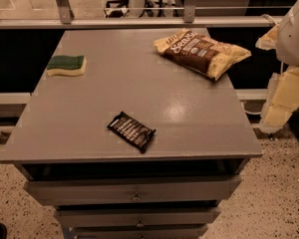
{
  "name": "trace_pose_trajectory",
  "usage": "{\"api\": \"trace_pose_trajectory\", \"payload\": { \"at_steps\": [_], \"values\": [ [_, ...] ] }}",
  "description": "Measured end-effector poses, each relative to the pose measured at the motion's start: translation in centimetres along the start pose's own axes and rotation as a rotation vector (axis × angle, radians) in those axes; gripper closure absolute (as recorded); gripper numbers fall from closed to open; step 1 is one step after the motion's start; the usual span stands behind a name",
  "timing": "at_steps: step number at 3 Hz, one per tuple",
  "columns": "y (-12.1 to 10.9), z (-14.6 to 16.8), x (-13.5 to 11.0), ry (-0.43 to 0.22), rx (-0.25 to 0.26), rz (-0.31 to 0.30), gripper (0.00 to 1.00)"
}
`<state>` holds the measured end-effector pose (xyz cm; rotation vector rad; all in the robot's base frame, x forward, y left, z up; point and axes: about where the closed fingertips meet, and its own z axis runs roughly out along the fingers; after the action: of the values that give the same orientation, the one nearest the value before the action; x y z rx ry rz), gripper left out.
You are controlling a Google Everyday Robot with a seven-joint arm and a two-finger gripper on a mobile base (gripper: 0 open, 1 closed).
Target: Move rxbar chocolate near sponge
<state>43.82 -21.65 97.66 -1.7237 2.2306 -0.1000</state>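
The rxbar chocolate [131, 131], a small black wrapper with white lettering, lies flat and slanted near the front edge of the grey table top [139, 83]. Far from it, at the back left of the table, sits the sponge [66, 65], dark green top over pale yellow foam. My gripper [282, 99] hangs at the right edge of the view, beyond the table's right side and well away from both objects. It holds nothing that I can see.
A large brown-and-yellow chip bag [202, 51] lies at the back right of the table. Drawers [134, 190] sit below the front edge. A rail [139, 23] runs behind the table. Speckled floor surrounds the cabinet.
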Motion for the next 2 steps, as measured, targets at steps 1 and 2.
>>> {"api": "trace_pose_trajectory", "payload": {
  "at_steps": [1, 2],
  "values": [
    [0.0, 0.0, 0.0, 0.0, 0.0, 0.0, 0.0],
    [0.5, 1.8, -0.8, -0.083, -0.03, 0.042, 0.0]
  ]
}}
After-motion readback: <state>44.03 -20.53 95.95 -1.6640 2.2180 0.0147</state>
